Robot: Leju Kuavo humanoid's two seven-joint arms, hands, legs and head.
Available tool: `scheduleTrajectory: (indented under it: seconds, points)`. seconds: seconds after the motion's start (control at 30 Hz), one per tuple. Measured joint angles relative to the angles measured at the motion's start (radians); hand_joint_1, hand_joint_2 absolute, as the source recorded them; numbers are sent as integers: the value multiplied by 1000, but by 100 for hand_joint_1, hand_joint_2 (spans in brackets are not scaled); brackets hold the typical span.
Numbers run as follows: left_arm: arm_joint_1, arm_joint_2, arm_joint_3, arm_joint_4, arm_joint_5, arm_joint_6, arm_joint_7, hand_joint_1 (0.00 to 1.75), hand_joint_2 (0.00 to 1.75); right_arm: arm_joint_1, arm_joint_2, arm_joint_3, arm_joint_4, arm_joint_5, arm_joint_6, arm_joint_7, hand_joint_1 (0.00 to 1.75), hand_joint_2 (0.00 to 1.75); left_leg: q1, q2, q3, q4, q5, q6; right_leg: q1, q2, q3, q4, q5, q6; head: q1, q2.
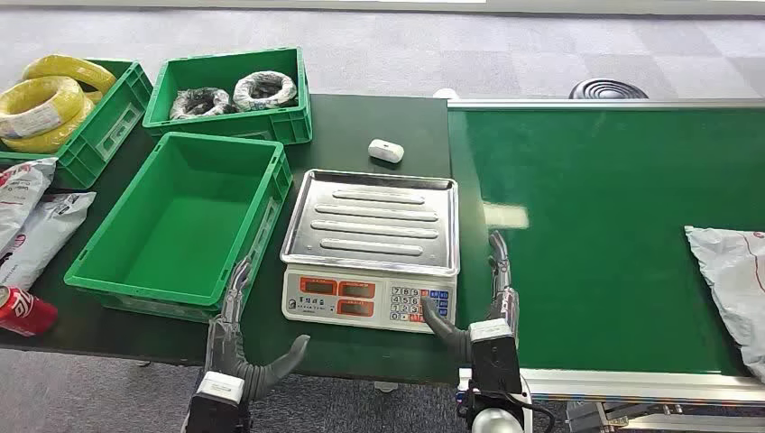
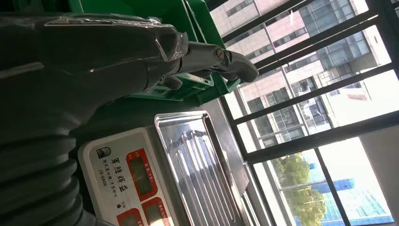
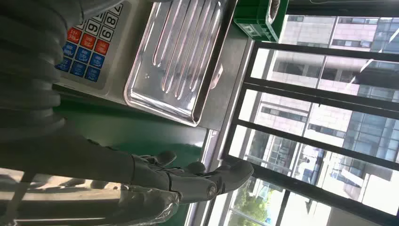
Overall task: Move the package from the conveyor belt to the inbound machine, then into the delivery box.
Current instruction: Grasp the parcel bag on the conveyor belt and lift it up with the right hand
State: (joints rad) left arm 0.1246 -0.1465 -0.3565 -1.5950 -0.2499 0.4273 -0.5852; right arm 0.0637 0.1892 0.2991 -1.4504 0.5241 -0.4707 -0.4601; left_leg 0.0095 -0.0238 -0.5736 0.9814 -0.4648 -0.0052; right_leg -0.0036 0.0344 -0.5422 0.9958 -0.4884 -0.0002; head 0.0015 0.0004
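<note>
A grey plastic package (image 1: pixel 732 284) lies at the right end of the green conveyor belt (image 1: pixel 595 225), partly cut off by the picture's edge. The inbound machine is a scale with a steel pan (image 1: pixel 372 221), also in the left wrist view (image 2: pixel 188 160) and the right wrist view (image 3: pixel 174 56). An empty green box (image 1: pixel 180 221) stands left of the scale. My left hand (image 1: pixel 242 338) is open at the table's near edge, between box and scale, fingers stretched out (image 2: pixel 207 59). My right hand (image 1: pixel 483 311) is open at the scale's right front corner, fingers extended (image 3: pixel 197 181), holding nothing.
A white device (image 1: pixel 386 151) lies behind the scale. At the back stand a green crate with wrapped coils (image 1: pixel 230 90) and one with yellow coils (image 1: pixel 54 104). Grey bags (image 1: pixel 32 216) and a red can (image 1: pixel 23 311) lie at the left edge.
</note>
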Motion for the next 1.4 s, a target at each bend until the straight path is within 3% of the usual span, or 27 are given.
scheduleTrajectory:
  seconds: [0.47, 0.63, 0.73, 0.8, 1.0, 1.23, 1.4]
  points:
    - [1, -5, 8, 0, 1, -15, -1, 0, 175, 8, -10, -49, -52, 106, -112, 25, 0, 175, 0, 0, 0, 0, 0, 0, 0, 0, 0, 0, 0, 0, 0, 0]
    - [1, -7, 10, 1, 8, -21, -2, 0, 175, 13, -16, -97, -80, 272, -187, 82, 0, 175, 0, 0, 0, 0, 0, 0, 0, 0, 0, 0, 0, 0, 0, 0]
    - [1, -8, 14, 1, 11, -32, -2, 0, 175, 12, -11, -178, -110, 536, -220, 155, 0, 175, 0, 0, 0, 0, 0, 0, 0, 0, 0, 0, 0, 0, 0, 0]
    - [2, -10, 18, 1, 14, -38, -2, 0, 175, 8, -9, -243, -126, 640, -225, 193, 0, 175, 0, 0, 0, 0, 0, 0, 0, 0, 0, 0, 0, 0, 0, 0]
    - [2, -11, 27, 10, 20, -41, -12, 0, 175, -26, -15, -429, -138, 801, -226, 288, 0, 175, 0, -1, 0, 1, 0, 0, -1, 0, 0, 0, 0, 0, 0, 0]
    - [6, -11, 33, 15, 36, -29, -18, 0, 175, -43, -19, -579, -144, 870, -226, 334, 0, 175, 0, -1, 0, 1, 0, 0, -1, 0, 0, 0, 0, 0, 0, 0]
    - [6, -14, 45, 15, 39, -30, -18, 0, 175, -40, -18, -656, -162, 970, -226, 456, 0, 175, 0, -1, 0, 1, 0, 0, 0, 0, 0, 0, 0, 0, 0, 0]
